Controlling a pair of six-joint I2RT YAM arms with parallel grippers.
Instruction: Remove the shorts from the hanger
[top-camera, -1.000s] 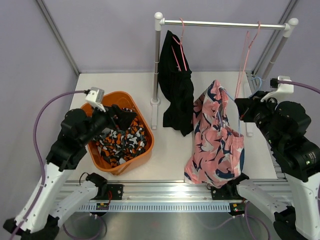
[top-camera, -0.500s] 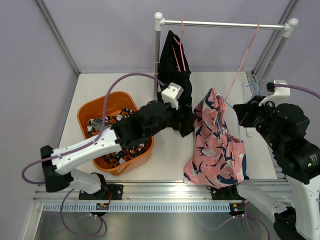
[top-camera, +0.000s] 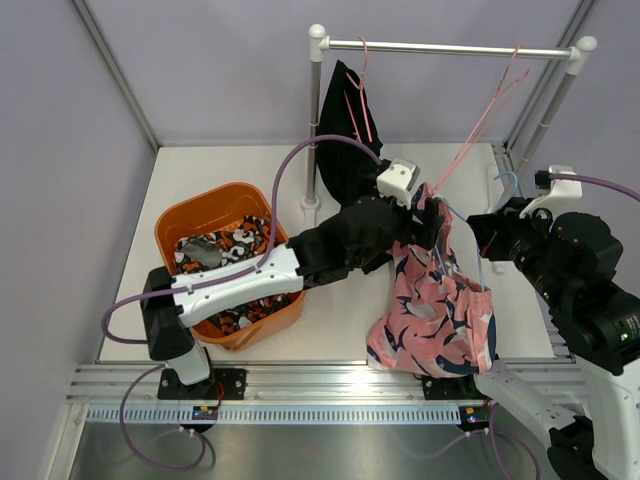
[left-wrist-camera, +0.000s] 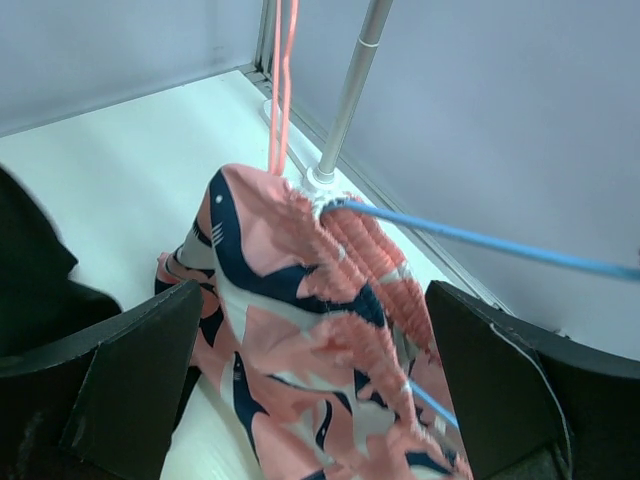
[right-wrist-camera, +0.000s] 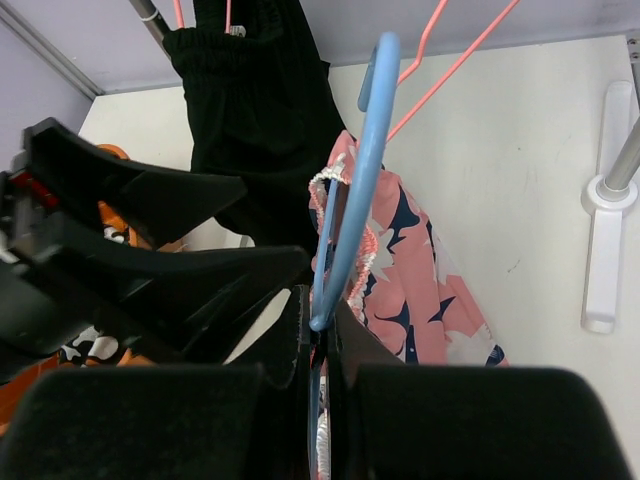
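The pink shorts with navy-and-white blotches (top-camera: 435, 300) hang on a blue hanger (right-wrist-camera: 352, 190) that my right gripper (right-wrist-camera: 325, 345) is shut on and holds above the table. My left gripper (top-camera: 432, 222) is open, its fingers on either side of the pink shorts' gathered waistband (left-wrist-camera: 350, 260). The black shorts (top-camera: 348, 160) hang on a pink hanger (top-camera: 360, 95) on the rail. The orange, black and white print shorts (top-camera: 235, 270) lie in the orange basket (top-camera: 185, 215).
The white clothes rack (top-camera: 450, 47) stands at the back with an empty pink hanger (top-camera: 480, 120) tilted near its right post (top-camera: 560, 90). The rack's foot (right-wrist-camera: 603, 250) lies by the right edge. The left arm reaches across the table's middle.
My left arm has swung from the orange basket rightwards to the pink shorts, its open fingers now around the waistband. The empty pink hanger has tilted. The right gripper has lowered slightly.
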